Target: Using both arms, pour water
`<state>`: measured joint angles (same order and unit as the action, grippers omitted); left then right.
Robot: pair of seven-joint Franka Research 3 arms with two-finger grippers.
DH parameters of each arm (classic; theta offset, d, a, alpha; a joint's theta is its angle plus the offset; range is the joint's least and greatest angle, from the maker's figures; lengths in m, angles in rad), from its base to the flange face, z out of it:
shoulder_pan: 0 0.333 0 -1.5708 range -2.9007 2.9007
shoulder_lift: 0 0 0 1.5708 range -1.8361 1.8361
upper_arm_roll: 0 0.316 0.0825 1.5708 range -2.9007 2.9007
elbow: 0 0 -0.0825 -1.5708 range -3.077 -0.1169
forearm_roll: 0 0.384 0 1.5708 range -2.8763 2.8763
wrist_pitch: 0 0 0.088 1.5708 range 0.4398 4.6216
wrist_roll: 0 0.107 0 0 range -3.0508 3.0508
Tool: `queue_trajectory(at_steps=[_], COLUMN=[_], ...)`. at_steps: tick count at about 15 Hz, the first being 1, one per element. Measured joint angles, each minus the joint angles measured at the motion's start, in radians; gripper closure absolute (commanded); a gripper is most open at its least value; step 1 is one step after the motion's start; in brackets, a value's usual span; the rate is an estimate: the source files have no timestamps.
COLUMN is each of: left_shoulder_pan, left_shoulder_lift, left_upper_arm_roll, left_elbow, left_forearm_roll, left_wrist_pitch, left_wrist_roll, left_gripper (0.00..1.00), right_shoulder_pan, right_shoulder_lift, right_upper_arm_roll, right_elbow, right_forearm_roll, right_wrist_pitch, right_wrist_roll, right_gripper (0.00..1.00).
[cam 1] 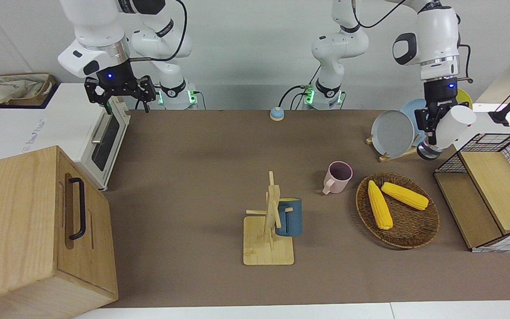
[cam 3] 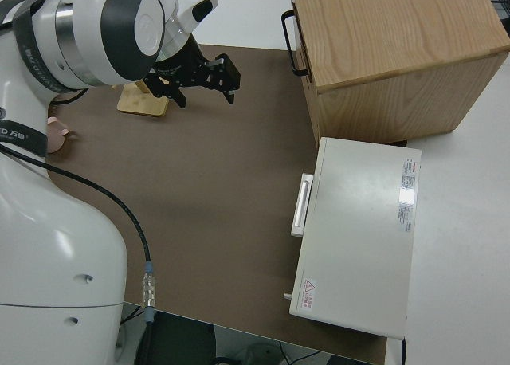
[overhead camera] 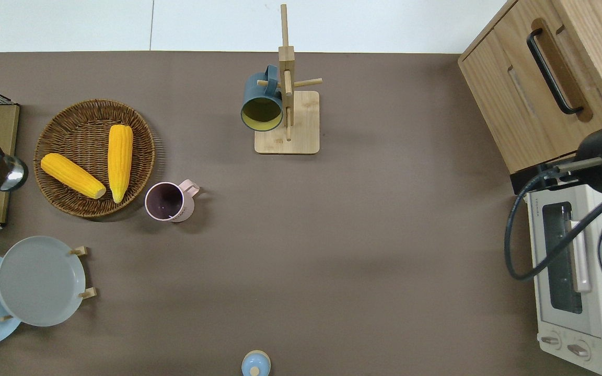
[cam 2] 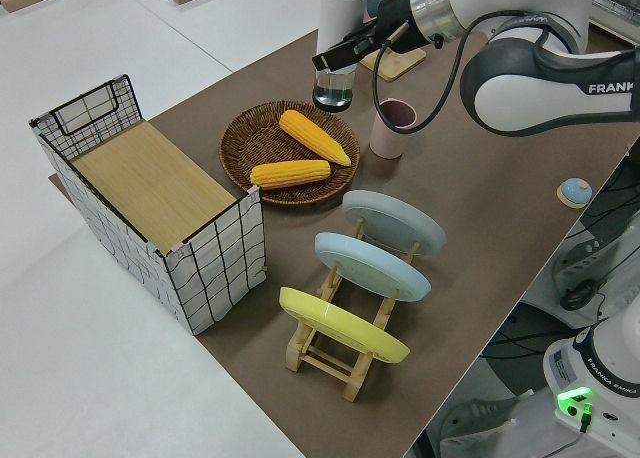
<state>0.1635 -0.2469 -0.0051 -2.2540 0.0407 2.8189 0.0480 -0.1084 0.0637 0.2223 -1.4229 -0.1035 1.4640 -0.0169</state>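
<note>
The left gripper [cam 1: 432, 128] is clamped on a white bottle [cam 1: 456, 123], held aloft and tilted, its steel base [overhead camera: 9, 173] over the edge of the wire crate [cam 2: 150, 203] at the left arm's end of the bench [cam 1: 193, 177]. The right gripper [cam 1: 120, 91] hangs with its fingers spread wide and empty, over the toaster oven [overhead camera: 572, 271] at the right arm's end.

The step in hand appears to be the carry: the bottle is lifted but not yet set down. The likely destination is the wire crate's shelf; the pink mug [cam 1: 339, 177] stands upright on the bench just beside the wicker basket [cam 1: 419, 232], on the basket's side toward the right arm's end. The next move calls for bringing the bottle over the wire crate. Whether the right arm must steady or lift the mug cannot be told.

Obstacles: the basket with two corn cobs [cam 1: 379, 204] lies between bottle and mug. The plate rack [cam 2: 345, 348] with its three plates stands nearer to the robots. A blue mug [cam 1: 289, 216] hangs on the wooden mug tree [cam 1: 269, 230], farther from the robots. A wooden cabinet [cam 1: 29, 230] stands beside the oven, and a small blue knob-like object [cam 1: 276, 114] sits close to the arm bases.
</note>
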Motion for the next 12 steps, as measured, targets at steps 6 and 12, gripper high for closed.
queue_trajectory(at_steps=[6, 12], left_shoulder_pan=[0.053, 0.216], left_shoulder_lift=[0.239, 0.365], left_upper_arm_roll=[0.050, 0.060], left_elbow=[0.331, 0.464], left_forearm_roll=[-0.006, -0.472], left_wrist_pitch=[-0.118, -0.188], left_wrist_roll=[0.069, 0.611], left_gripper=[1.00, 1.00], right_shoulder_pan=[0.000, 0.000], right_shoulder_lift=[0.000, 0.000], right_upper_arm_roll=[0.000, 0.000], right_elbow=[0.000, 0.000], right_forearm_roll=[0.000, 0.000], right_wrist_pitch=[0.000, 0.000], right_wrist_roll=[0.000, 0.000], right_gripper=[0.013, 0.013])
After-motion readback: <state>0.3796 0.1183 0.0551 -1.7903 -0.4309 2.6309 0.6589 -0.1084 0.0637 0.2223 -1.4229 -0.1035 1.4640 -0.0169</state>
